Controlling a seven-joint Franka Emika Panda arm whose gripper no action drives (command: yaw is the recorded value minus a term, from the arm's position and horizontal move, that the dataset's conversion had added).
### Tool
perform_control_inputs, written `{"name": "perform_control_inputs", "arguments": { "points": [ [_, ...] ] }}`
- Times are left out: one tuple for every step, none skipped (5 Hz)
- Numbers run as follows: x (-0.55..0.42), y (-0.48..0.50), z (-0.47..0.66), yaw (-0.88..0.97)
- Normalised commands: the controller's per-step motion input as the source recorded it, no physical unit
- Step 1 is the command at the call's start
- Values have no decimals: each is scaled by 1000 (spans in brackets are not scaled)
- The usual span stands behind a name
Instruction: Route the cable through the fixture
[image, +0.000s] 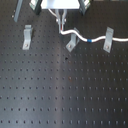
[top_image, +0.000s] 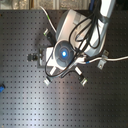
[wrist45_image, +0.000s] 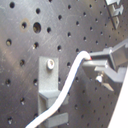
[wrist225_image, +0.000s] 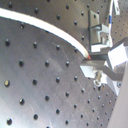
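Closest to my wrist cameras, I've got the gripper (wrist45_image: 95, 64) with its fingers (wrist225_image: 100, 65) pinched together on the cable partway along, the white cord clamped right between the pads in both wrist views. In the first wrist view the cable curves away from the pinch and runs across a grey metal bracket (wrist45_image: 50, 85) bolted to the black perforated board (wrist45_image: 20, 75), passing over its slotted lower part; I can't say for sure whether it sits in the slot or only lies on top. In the second wrist view the cable (wrist225_image: 45, 27) arcs out across bare board, and beyond the fingers I see another bracket (wrist225_image: 97, 27) with the blue band (wrist225_image: 108, 20) showing just past it. Moving out to the first exterior view, the gripper (image: 62, 25) hangs near the top of the frame, holding the cable partway along, and the cord (image: 80, 36) trails toward the first exterior view's right, over the middle bracket (image: 71, 44), then its blue band (image: 89, 39), then the right-hand bracket (image: 108, 42) and off the edge. A third bracket (image: 26, 37) stands well apart on the first exterior view's left, no cable near it. In the second exterior view the arm's body (top_image: 70, 42) hides most of this.
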Motion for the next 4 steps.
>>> {"name": "perform_control_inputs", "arguments": {
  "points": [
    [7,-279,-138,0],
    [-39,-249,-154,-74],
    [-144,-173,-149,-220],
    [-276,-177,-132,-389]
  ]
}}
